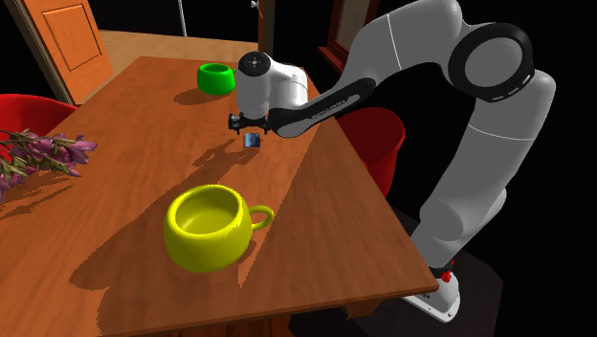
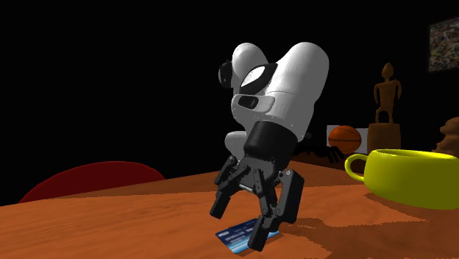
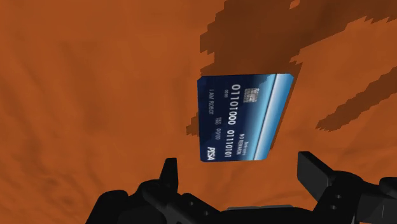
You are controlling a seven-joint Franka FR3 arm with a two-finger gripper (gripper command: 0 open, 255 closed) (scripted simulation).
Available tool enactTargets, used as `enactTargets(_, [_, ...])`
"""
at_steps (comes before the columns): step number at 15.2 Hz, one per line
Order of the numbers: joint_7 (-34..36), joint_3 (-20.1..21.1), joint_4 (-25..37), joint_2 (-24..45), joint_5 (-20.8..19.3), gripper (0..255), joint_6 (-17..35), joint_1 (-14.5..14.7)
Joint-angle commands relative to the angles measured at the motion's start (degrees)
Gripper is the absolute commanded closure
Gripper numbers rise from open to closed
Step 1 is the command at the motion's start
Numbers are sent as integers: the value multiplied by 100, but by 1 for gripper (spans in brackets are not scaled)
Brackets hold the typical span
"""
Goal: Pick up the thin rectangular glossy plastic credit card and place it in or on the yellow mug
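Hanging low over the wooden table (image 1: 316, 220), the one black gripper (image 2: 239, 224) points down w/ its two fingers (image 2: 259, 237) spread wide apart, approx. fully open, and nothing clasped btwn them. One credit card (image 2: 243, 235), dark blue w/ white digits and a paler stripe, lies flat on the table right under the fingertips. In the second exterior view the nearer finger overlaps the card's edge; can't tell if it touches. In the wrist view the card (image 3: 242, 118) sits just ahead of the gripper (image 3: 240, 168), roughly centred btwn the two fingers, neither one on it.

One yellow mug (image 1: 209, 228) stands upright, well apart from the gripper, toward the table's near edge in the shoulder view, its handle turned to the arm's side. One green bowl (image 1: 216, 78) sits near the gripper on its far side. Two red chairs: one (image 1: 378, 144) just off the table edge below the arm, the other (image 1: 29, 110) far across the table from the gripper. One bunch of purple flowers (image 1: 43, 153) lies by that second chair. Beyond the gripper in the second exterior view: one orange ball (image 2: 344, 137) and one wooden figurine (image 2: 385, 96).
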Motion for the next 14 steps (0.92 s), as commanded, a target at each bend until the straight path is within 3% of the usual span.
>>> enactTargets(1, [0, 0, 0, 0, 0, 255, 0, 0])
enactTargets(10, [0, 0, 0, 1, -1, 255, 0, 0])
enactTargets(14, [-265, 53, 103, -164, 267, 255, -148, -39])
